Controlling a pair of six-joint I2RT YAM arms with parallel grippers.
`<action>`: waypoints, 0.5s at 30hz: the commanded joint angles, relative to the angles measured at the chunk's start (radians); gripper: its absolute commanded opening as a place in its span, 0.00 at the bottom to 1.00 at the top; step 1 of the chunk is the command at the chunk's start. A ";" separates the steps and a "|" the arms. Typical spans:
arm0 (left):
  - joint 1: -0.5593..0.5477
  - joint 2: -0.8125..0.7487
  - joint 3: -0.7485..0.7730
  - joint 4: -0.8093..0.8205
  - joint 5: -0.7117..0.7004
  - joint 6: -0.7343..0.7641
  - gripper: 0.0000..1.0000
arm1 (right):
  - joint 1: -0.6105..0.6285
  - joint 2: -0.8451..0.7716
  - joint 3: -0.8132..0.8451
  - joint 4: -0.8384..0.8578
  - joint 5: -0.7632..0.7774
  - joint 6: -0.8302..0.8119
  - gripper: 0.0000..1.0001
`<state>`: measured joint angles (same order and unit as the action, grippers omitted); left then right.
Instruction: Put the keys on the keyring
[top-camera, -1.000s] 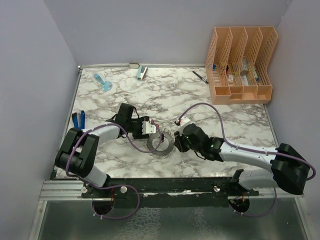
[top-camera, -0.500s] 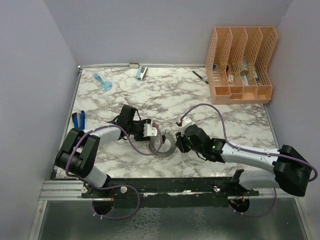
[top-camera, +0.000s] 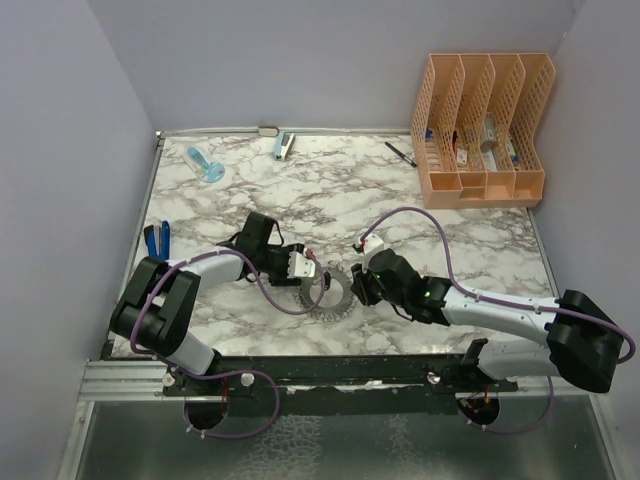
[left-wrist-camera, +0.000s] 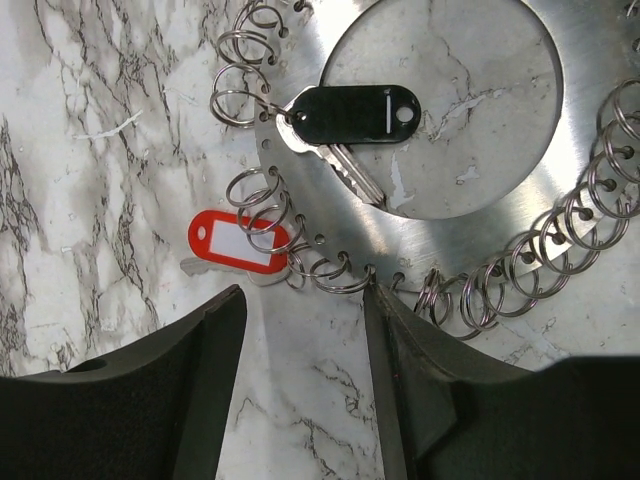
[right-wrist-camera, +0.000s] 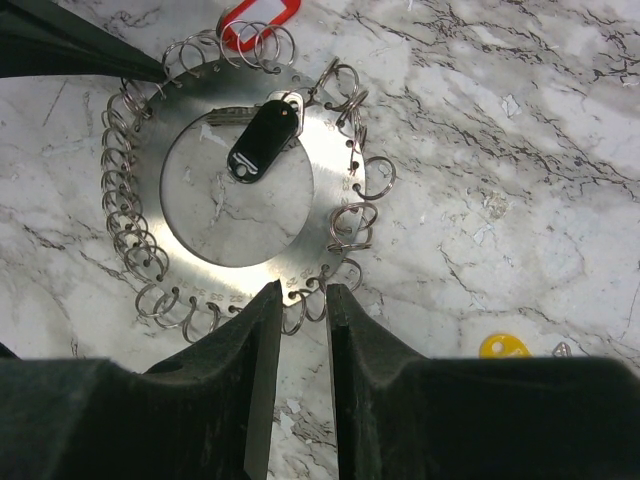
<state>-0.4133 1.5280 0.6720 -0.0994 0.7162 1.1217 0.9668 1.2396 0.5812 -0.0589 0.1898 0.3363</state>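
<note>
1. The keyring (top-camera: 328, 292) lies flat on the marble table (top-camera: 350, 190), near its front edge and between the two grippers. It is a grey metal disc with a hollow centre and small wire loops strung along its rim.
2. A black-tagged key (left-wrist-camera: 350, 112) hangs from one of those loops. Its tag lies over the hollow centre and its blade rests on the disc plate.
3. A red-tagged key (left-wrist-camera: 238, 242) lies on the marble just outside the rim, with loops overlapping its tag. Whether it is threaded onto one cannot be told.
4. A yellow tag (right-wrist-camera: 503, 347) shows well apart from the ring, partly hidden by the right gripper's body.
5. The left gripper (left-wrist-camera: 303, 300) sits low at the ring's left side. Its fingers are spread with only marble and the ends of a few loops between them, and one fingertip (left-wrist-camera: 385, 310) touches the rim.
6. The right gripper (right-wrist-camera: 302, 292) sits at the opposite rim. Its fingers are nearly together above the rim, with nothing in the narrow gap.
7. An orange file organiser (top-camera: 480, 130) stands at the far right corner, with a black pen (top-camera: 401, 153) lying just left of it.
</note>
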 joint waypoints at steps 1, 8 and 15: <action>-0.014 -0.015 0.039 -0.082 0.065 0.054 0.52 | 0.001 -0.017 -0.003 0.028 0.019 0.012 0.25; -0.032 -0.011 0.073 -0.179 0.125 0.122 0.51 | -0.001 -0.035 -0.009 0.021 0.021 0.017 0.25; -0.050 -0.005 0.075 -0.217 0.102 0.165 0.43 | 0.001 -0.038 -0.009 0.019 0.015 0.020 0.25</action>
<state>-0.4507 1.5280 0.7280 -0.2623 0.7815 1.2327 0.9668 1.2182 0.5804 -0.0589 0.1898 0.3454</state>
